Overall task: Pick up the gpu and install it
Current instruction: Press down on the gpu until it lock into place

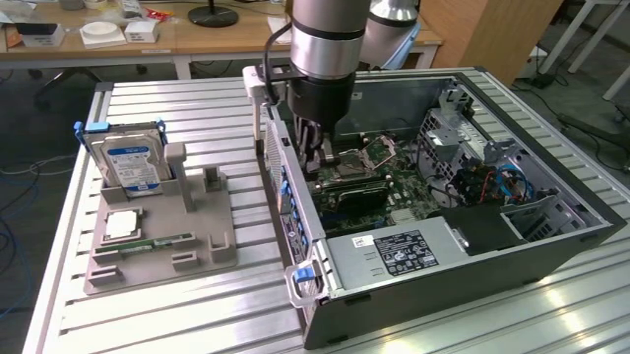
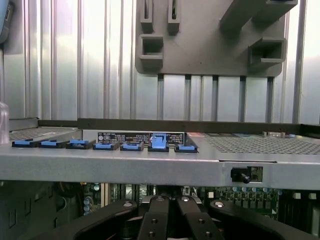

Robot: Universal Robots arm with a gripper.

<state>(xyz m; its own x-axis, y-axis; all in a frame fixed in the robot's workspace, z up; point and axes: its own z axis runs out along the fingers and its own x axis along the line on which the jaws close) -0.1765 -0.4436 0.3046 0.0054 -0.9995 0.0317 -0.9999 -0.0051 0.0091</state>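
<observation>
Gripper (image 1: 317,166) seen lowered inside the open PC case (image 1: 551,243), over the motherboard (image 1: 394,188); clenched, fingers together. GPU (image 1: 352,193) noted as a dark card on the motherboard just below the gripper; nothing is grasped. Hard drive (image 1: 130,164) stood in grey holder (image 1: 162,236) beside the case on the counter (image 1: 158,324).

The dark gpu (image 1: 352,193) stands on edge on the motherboard.

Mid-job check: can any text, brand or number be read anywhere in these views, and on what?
No text reads legibly.
Hard drive blue label: print too small.
Power supply black label: white print too small.
Case rear rail sticker: blurred.
White sticker beside the black label: unreadable.
</observation>
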